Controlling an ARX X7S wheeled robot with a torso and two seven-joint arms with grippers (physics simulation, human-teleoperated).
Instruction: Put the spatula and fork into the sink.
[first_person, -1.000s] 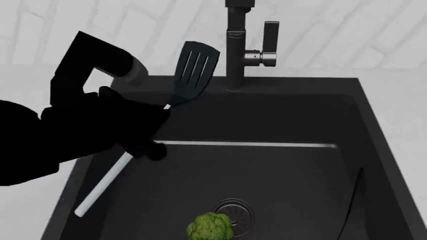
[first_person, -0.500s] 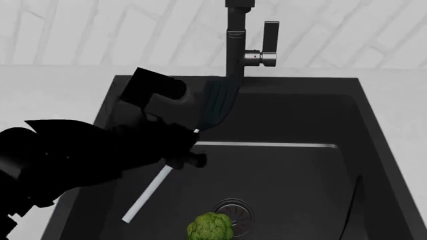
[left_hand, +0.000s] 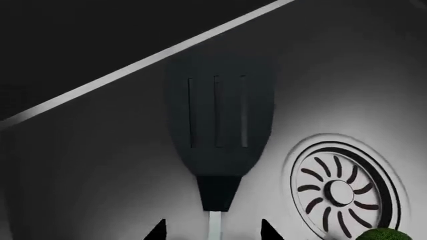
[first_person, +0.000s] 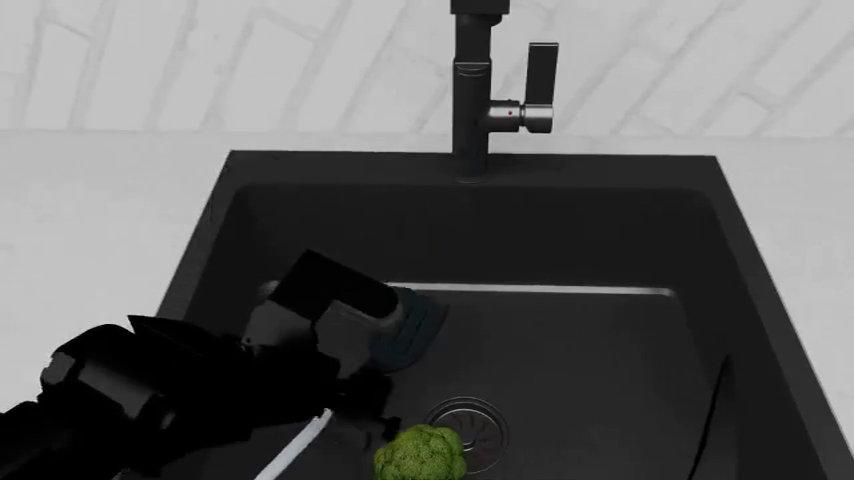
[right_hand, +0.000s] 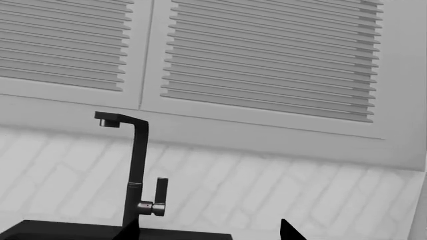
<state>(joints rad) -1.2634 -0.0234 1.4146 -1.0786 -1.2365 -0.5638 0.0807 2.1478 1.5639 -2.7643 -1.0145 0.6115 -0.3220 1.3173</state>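
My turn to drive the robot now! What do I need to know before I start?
Left gripper: open around the spatula's handle, down inside the sink.
Right gripper: open, holding nothing, up in front of the faucet.
Spatula: black head over the sink floor, beside the drain; whether it touches the floor cannot be told.
Green vegetable: sits by the drain.
Fork: not seen in any view.
Done: spatula carried into the basin.
Left: pull the left arm out, then find the fork and put it in the sink too.
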